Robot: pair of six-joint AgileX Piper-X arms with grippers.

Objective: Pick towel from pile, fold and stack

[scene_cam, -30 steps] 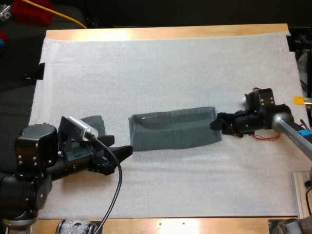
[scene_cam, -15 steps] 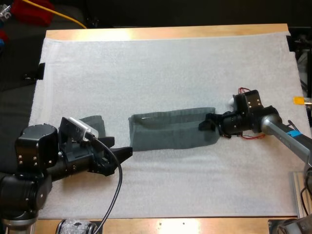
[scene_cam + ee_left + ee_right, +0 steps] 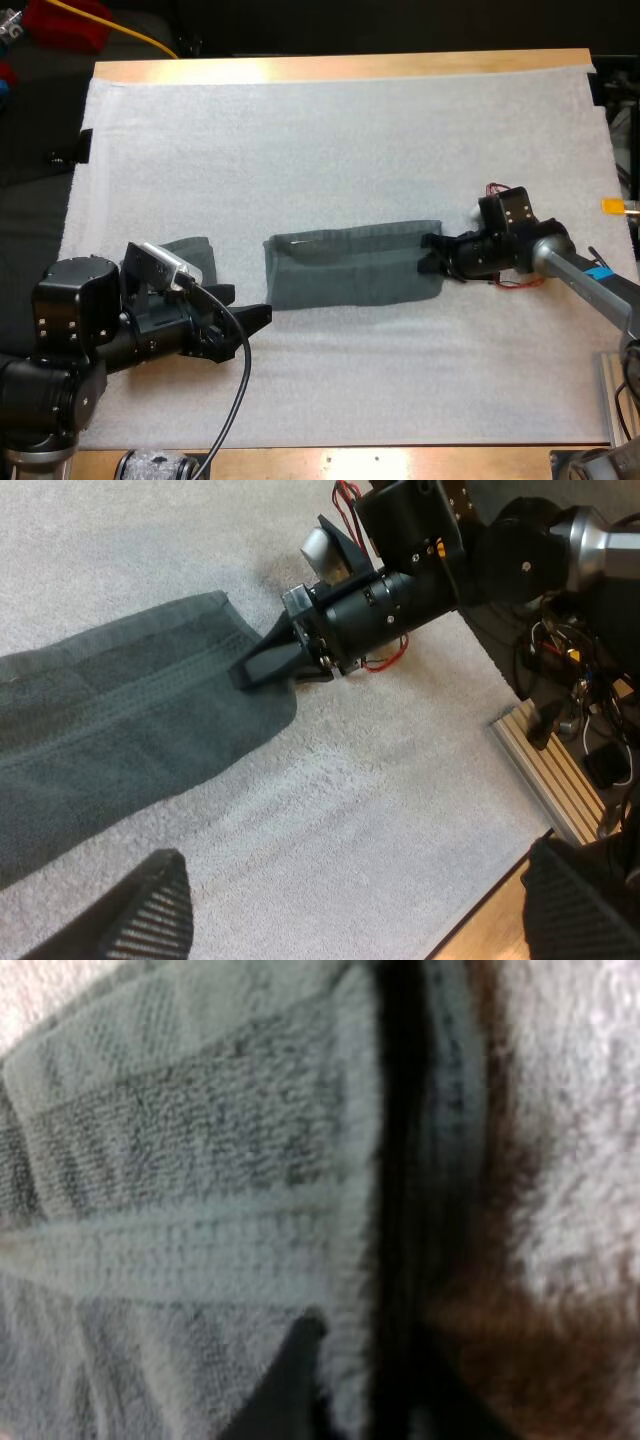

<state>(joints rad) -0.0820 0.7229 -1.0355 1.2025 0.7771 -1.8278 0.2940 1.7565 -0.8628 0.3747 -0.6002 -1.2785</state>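
A dark grey-green towel [image 3: 350, 265] lies flat near the middle of the white mat [image 3: 350, 140], folded into a long band running from 9 to 3 o'clock, with woven stripes along its length and a slightly rounded corner at the 3 o'clock end. The right gripper [image 3: 430, 255] sits low against that 3 o'clock end, and whether it grips the cloth I cannot tell. The left gripper [image 3: 240, 302] hovers at the band's 8 o'clock with its fingers [image 3: 150, 910] spread wide on nothing, just beside a second towel [image 3: 190, 252] lying flat at 9 o'clock.
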